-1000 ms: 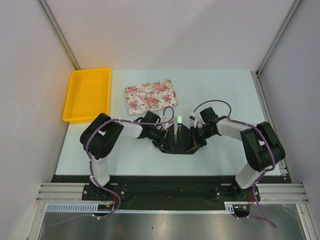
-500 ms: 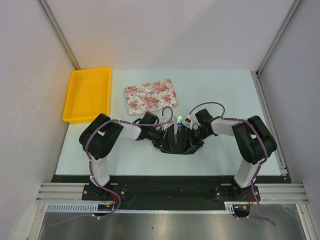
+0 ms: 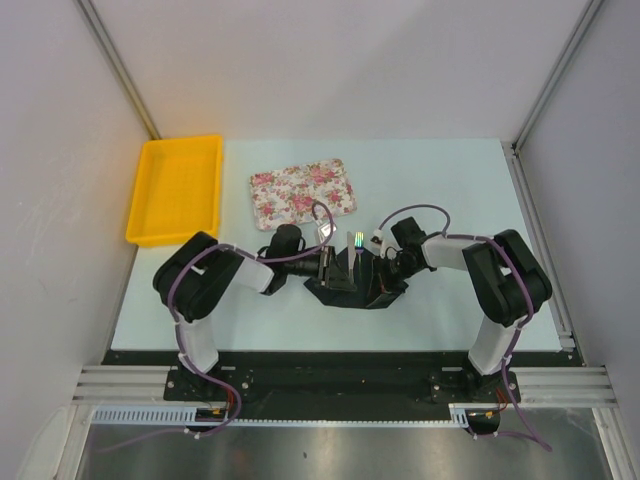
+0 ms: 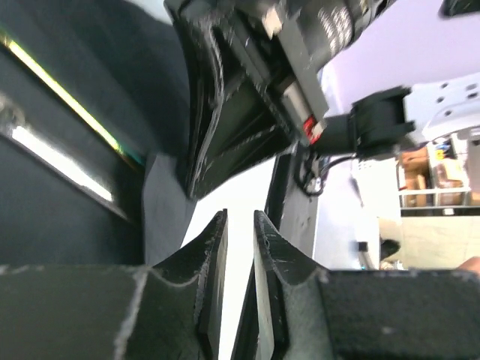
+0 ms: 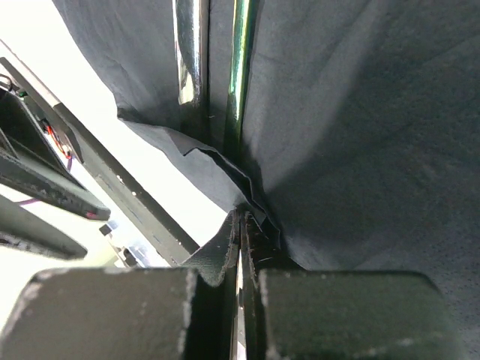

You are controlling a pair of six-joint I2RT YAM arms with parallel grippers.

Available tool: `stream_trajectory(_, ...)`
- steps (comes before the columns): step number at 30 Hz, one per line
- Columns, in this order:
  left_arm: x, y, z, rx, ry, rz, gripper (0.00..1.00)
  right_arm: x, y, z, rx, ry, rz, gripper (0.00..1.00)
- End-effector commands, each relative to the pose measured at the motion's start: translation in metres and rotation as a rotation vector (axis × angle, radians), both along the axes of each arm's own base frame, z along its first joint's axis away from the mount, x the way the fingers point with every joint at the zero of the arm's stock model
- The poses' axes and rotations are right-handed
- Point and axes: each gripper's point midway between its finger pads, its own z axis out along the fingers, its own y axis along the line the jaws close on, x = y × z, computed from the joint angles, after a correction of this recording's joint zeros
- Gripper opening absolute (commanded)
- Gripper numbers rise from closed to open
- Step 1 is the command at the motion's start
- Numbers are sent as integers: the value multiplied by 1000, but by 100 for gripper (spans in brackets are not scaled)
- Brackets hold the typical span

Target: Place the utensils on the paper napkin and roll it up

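On table (image 3: 450, 180), paper napkin (image 5: 360, 135) folded over utensils (image 5: 189, 52); right pincer (image 5: 240, 221) pinches edge

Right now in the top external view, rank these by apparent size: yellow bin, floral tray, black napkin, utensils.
1. yellow bin
2. floral tray
3. black napkin, folded up and partly hidden, so its place is only rough
4. utensils, only their handle ends are covered

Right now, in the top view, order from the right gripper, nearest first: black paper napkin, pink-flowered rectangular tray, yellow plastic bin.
1. black paper napkin, pinched by the right gripper.
2. pink-flowered rectangular tray, back left.
3. yellow plastic bin, far left.
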Motion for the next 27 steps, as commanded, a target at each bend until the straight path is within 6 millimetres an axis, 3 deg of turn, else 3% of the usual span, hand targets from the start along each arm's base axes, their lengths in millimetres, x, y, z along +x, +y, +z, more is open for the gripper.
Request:
stream_trajectory(1, 6, -15, 15, -111, 43, 24, 25, 18, 3, 1, 12, -41, -18, 0)
stream_trajectory(5, 9, -22, 13, -129, 52, 43, 25, 21, 1, 2, 15, -38, -31, 0)
stream_trajectory(17, 26, -27, -20, -62, 127, 123, 18, 25, 1, 0, 19, -17, -47, 0)
stream_trajectory(27, 29, -30, -28, -71, 168, 132, 15, 26, -1, -2, 16, -16, -54, 0)
